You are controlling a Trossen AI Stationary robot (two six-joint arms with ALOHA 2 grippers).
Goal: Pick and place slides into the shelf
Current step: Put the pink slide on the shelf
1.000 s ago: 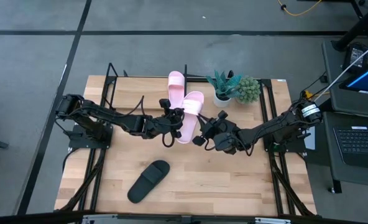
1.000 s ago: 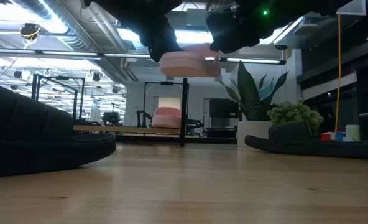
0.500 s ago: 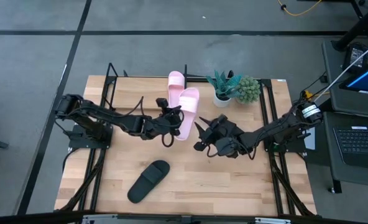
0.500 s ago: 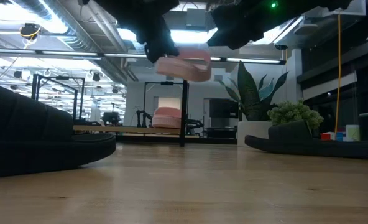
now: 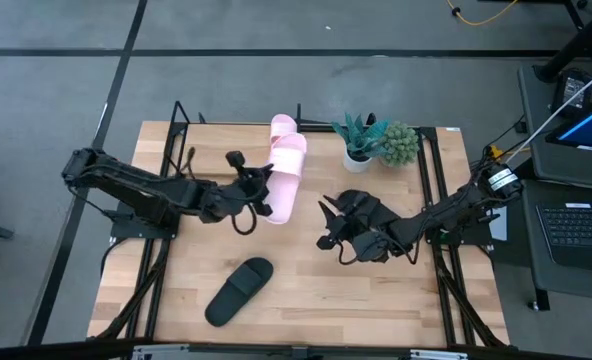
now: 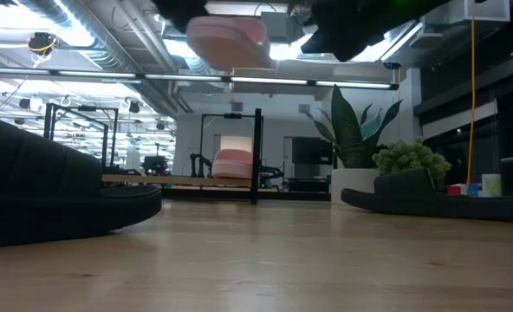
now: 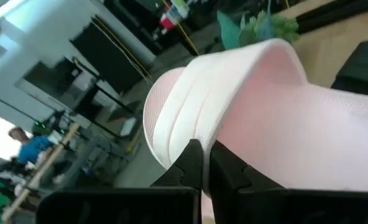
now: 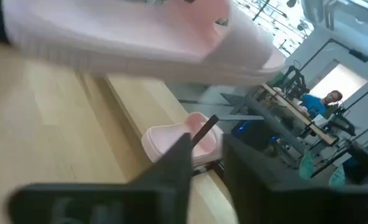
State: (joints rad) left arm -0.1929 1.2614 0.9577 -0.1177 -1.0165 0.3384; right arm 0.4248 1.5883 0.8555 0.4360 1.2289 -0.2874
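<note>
My left gripper (image 5: 263, 192) is shut on a light pink slide (image 5: 286, 176) and holds it high over the table's middle, in front of the shelf (image 5: 234, 126). The shelf is a black rod rack at the far edge. A second pink slide (image 5: 284, 128) lies at its right end. In the low view that slide (image 6: 233, 163) sits behind the held slide (image 6: 226, 39). My right gripper (image 5: 324, 226) is open, right of the held slide and apart from it. One black slide (image 5: 239, 290) lies flat near the table's near edge. A second black slide shows plainly on the right in the low view. My left gripper pinches the pink slide's left long edge (image 7: 199, 140) between its two fingers, coming level from the table's left and lying across the slide. The slide is lifted clear, far above the table, its length pointing toward the shelf.
Two potted plants (image 5: 356, 136) (image 5: 398, 143) stand at the far edge, right of the shelf. Black table rails run along both sides (image 5: 438, 190). The second black slide (image 6: 434, 204) lies on the right in the low view. Bare wood spreads between the grippers and the near edge.
My left gripper has risen and drawn toward the table's left and far side, carrying the pink slide, which has turned to lie lengthwise toward the shelf. My right gripper, which stood at the slide's right edge, has backed off toward the near right.
</note>
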